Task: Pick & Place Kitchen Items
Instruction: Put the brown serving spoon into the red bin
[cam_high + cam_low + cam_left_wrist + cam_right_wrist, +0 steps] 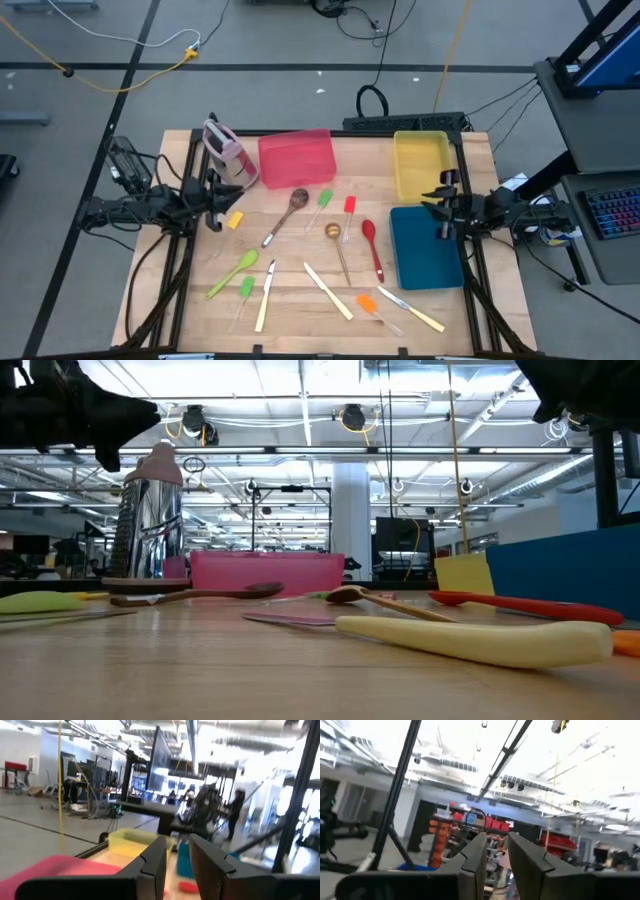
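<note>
Several slim utensils lie flat on the wooden table (300,330): a dark wooden spoon (290,212), a green spatula (322,200), a red spatula (349,207), a red spoon (372,245), a green spoon (235,270), cream-handled knives (328,290) and an orange spatula (370,305). My left gripper (213,205) hovers at the table's left edge, partly open and empty; it also shows in the left wrist view (177,855). My right gripper (445,207) hovers at the right edge above the blue tray's far end, partly open and empty, and also shows in the right wrist view (496,852).
A red tray (296,157) and a yellow tray (421,165) sit along the far edge, and a blue tray (425,245) at the right. A pink-and-grey container (228,155) stands at the far left, close to my left gripper. A small yellow piece (235,220) lies nearby.
</note>
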`<state>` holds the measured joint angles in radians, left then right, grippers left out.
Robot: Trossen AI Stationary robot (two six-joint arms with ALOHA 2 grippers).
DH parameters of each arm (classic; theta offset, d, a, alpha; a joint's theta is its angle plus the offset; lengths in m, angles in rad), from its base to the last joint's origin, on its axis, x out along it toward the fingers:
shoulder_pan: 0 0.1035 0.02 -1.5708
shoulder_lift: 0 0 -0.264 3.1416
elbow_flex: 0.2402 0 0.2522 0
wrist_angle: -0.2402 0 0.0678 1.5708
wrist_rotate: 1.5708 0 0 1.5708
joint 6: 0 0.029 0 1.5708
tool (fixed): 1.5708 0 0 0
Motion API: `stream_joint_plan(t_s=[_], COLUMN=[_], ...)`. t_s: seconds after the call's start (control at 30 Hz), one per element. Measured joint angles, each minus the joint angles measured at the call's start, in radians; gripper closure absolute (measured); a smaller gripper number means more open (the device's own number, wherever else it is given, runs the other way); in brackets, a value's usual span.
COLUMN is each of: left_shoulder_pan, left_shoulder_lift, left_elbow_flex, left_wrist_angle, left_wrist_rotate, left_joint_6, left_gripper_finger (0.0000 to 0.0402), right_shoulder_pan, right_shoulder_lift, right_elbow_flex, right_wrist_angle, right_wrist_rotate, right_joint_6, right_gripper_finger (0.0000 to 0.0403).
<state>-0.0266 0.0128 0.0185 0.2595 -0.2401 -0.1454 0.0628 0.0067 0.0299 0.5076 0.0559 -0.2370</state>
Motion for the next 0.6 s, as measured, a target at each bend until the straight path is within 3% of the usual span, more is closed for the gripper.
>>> stream_joint_plan(t_s=[0.23,0.37,0.5,0.6], left_shoulder_pan=[0.000,-0.001,-0.001,-0.001], left_shoulder_lift=[0.000,0.000,0.037,0.096], left_elbow_flex=[0.000,0.000,0.000,0.000], left_wrist_angle=[-0.015,0.002,0.175,0.354], left_wrist_rotate=[0.013,0.048,-0.020,-0.002], left_joint_6=[-0.127,-0.128,-0.096,0.009], left_gripper_finger=[0.0314,0.0314,0.0314,0.0314], right_shoulder_pan=[0.000,0.000,0.000,0.000], right_shoulder_lift=[0.008,0.047,0.101,0.145], right_elbow_flex=[0.000,0.000,0.000,0.000], right_wrist_angle=[-0.200,-0.193,-0.139,-0.080], right_wrist_rotate=[0.003,0.078,0.146,0.186], right_joint_6=[0.122,0.109,0.080,0.080], right_gripper_finger=[0.0332,0.0329,0.0305,0.0275])
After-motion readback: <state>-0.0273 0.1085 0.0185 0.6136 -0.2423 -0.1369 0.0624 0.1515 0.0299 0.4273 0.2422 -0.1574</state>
